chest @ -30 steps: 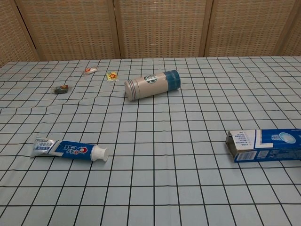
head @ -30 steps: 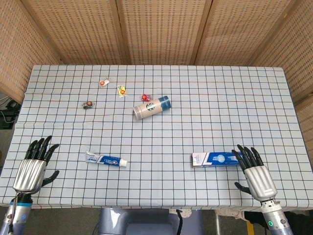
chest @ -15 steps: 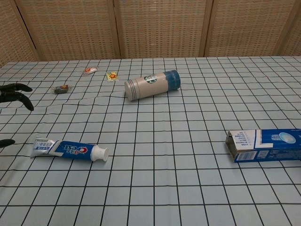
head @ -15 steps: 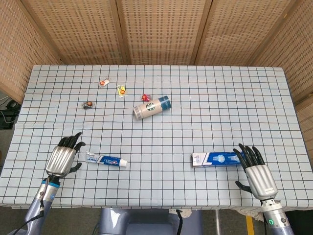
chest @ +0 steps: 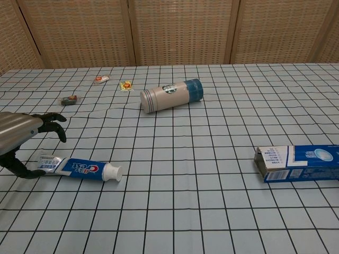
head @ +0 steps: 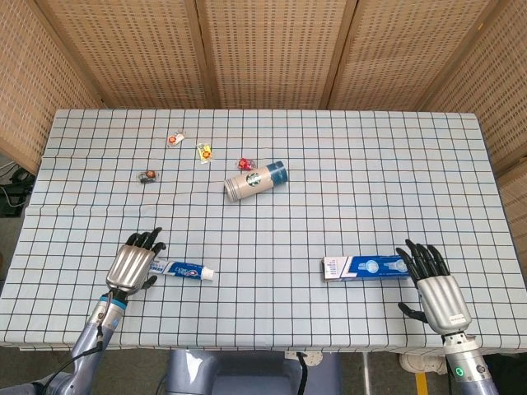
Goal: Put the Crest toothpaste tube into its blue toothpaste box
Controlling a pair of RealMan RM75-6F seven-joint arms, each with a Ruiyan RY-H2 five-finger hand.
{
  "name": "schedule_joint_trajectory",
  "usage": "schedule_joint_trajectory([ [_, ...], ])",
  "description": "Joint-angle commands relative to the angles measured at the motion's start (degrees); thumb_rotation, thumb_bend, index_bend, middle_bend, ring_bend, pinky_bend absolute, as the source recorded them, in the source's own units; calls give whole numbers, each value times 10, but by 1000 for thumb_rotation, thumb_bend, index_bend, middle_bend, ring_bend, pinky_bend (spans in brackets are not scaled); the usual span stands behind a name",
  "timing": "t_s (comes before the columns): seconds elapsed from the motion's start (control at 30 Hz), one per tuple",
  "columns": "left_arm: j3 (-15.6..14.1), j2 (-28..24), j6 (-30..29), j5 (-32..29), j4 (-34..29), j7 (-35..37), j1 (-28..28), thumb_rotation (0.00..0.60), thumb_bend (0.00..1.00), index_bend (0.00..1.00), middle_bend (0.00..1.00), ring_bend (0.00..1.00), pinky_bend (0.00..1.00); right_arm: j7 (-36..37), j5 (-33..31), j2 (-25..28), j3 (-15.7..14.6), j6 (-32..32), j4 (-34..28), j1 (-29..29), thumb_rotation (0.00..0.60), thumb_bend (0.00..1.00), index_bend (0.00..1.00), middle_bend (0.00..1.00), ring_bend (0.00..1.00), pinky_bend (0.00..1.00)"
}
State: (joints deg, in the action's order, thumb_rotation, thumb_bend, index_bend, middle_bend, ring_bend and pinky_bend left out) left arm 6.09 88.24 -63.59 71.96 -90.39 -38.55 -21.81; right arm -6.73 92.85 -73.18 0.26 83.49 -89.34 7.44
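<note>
- Tube lies flat on the worktop near the front left, cap end pointing right, crimped end left.
- Left hand sits at the tube's crimped end, fingers spread and arched over it; thumb low beside the crimp, touching or nearly so, can't tell which. Nothing gripped, hand released.
- Box lies flat near the front right, well apart from the tube, long axis left-right, open flap end facing left.
- Right hand is just beside the box's right end, fingers apart and pointing away from the robot, fingertips at or over the box end; contact unclear. Holds nothing. Seen in head view only.
- Cup on its side mid-worktop, beige body with blue end, blue end to the right.
- Small wrapped candies scattered at the back left: one reddish, one yellow, one dark, one red just behind the cup in head view.
- Wicker panels stand behind the worktop.
</note>
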Motion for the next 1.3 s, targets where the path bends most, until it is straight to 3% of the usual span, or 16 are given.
schedule_joint_trajectory([
  [0.03, -1, 9, 3, -9, 4, -12, -8, 600, 236, 320, 110, 168, 182, 3, -1, 1, 1, 1, 0, 0, 600, 154, 101, 0, 0, 0],
  [0.57, -8, 55, 5, -39, 47, -27, -33, 600, 251, 374, 153, 200, 206, 28, -1, 6, 4, 9, 2, -2, 600, 154, 101, 0, 0, 0],
  [0.67, -9, 63, 4, -38, 56, -27, -38, 600, 320, 527, 280, 303, 280, 32, 2, 4, 4, 13, 4, -2, 600, 155, 102, 0, 0, 0],
  [0.73, -8, 72, -3, -32, 64, -17, -39, 600, 467, 697, 424, 421, 370, 35, 5, 4, 4, 16, 6, -2, 600, 155, 103, 0, 0, 0],
  [0.83, -11, 91, -22, -6, 91, 0, -40, 600, 637, 856, 555, 528, 466, 40, 7, 3, 4, 21, 9, -3, 600, 155, 104, 0, 0, 0],
  [1.03, -17, 97, -61, 55, 125, 56, -41, 600, 644, 875, 566, 539, 480, 43, 8, 2, 2, 16, 8, -2, 600, 155, 113, 0, 0, 0],
  [1.3, -6, 19, -82, 115, 86, 110, -58, 600, 643, 880, 569, 540, 482, 30, -2, -9, 11, -19, -4, 20, 600, 155, 132, 0, 0, 3],
])
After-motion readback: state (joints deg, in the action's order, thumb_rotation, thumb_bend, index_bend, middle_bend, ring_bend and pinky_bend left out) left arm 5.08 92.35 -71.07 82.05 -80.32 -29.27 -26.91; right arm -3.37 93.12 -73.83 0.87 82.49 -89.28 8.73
